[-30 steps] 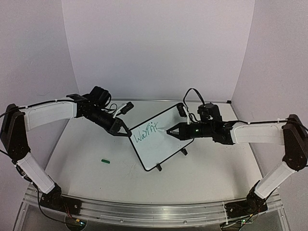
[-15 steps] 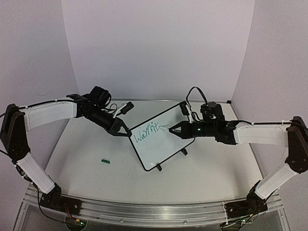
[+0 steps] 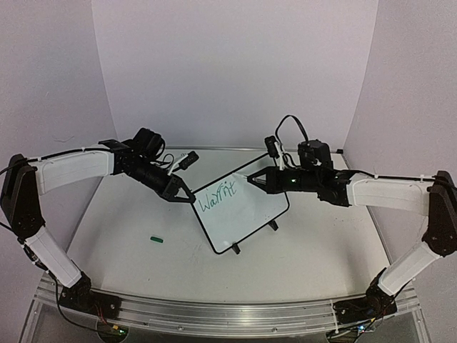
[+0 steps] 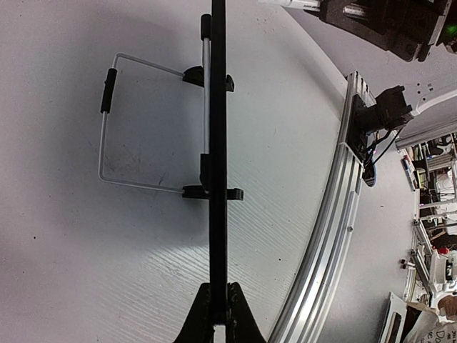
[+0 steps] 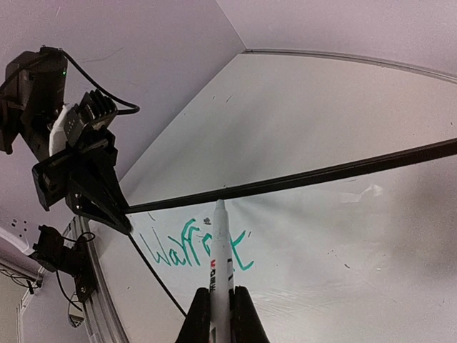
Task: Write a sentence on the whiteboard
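The whiteboard (image 3: 246, 214) stands tilted at the table's middle, with green writing (image 3: 216, 194) near its left end. My left gripper (image 3: 188, 199) is shut on the board's left edge. In the left wrist view the board's black frame (image 4: 218, 143) runs edge-on out of that gripper (image 4: 218, 316). My right gripper (image 3: 261, 180) is shut on a white marker (image 5: 220, 250), whose tip sits over the board near its far edge, just right of the writing (image 5: 171, 246). Whether the tip touches the board (image 5: 343, 229) does not show.
A small green cap (image 3: 157, 239) lies on the table, left of the board. The board's wire stand (image 4: 107, 128) rests on the table behind it. An aluminium rail (image 3: 228, 314) runs along the near edge, and purple walls close off the back and sides.
My right gripper has carried the marker back from beside the writing toward the board's far edge, and the arm has risen. The left arm and the board have stayed still.
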Controlling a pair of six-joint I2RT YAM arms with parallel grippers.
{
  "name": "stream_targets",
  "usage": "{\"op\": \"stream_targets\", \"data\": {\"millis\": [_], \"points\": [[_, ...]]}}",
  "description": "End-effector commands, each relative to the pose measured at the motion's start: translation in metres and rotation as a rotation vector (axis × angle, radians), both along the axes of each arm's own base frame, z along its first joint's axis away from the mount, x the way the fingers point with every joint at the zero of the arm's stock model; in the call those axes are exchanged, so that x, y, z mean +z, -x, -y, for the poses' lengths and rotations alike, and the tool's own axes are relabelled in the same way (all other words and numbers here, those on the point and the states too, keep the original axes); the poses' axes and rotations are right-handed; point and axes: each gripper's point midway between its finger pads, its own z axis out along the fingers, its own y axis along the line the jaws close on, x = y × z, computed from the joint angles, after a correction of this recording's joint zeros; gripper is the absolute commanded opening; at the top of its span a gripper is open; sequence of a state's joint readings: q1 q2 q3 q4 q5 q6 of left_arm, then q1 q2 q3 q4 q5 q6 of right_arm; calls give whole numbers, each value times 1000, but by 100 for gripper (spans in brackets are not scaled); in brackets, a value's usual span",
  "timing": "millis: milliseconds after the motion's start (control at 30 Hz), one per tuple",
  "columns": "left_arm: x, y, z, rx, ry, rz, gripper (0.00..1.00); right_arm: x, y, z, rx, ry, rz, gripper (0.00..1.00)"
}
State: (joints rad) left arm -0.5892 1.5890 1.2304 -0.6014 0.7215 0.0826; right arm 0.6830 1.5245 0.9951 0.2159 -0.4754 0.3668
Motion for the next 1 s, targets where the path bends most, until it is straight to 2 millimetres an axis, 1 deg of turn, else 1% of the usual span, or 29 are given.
{"op": "stream_targets", "data": {"millis": [0, 267, 533, 667, 800, 967], "points": [[-6, 12, 6, -59, -26, 5, 0, 0, -10, -2, -20, 12, 16, 0], [-5, 12, 6, -58, -25, 6, 0, -17, -9, 3, -37, 44, -15, 0], [-5, 12, 6, -58, -26, 7, 0, -35, 3, 12, -42, 63, -59, 0], [-6, 13, 6, -60, -26, 5, 0, -40, 9, 17, -45, 61, -73, 0], [-7, 12, 6, -60, -27, 3, 0, -40, 12, 18, -42, 54, -72, 0], [-7, 12, 7, -61, -28, 1, 0, -32, 11, 15, -34, 32, -60, 0]]}}
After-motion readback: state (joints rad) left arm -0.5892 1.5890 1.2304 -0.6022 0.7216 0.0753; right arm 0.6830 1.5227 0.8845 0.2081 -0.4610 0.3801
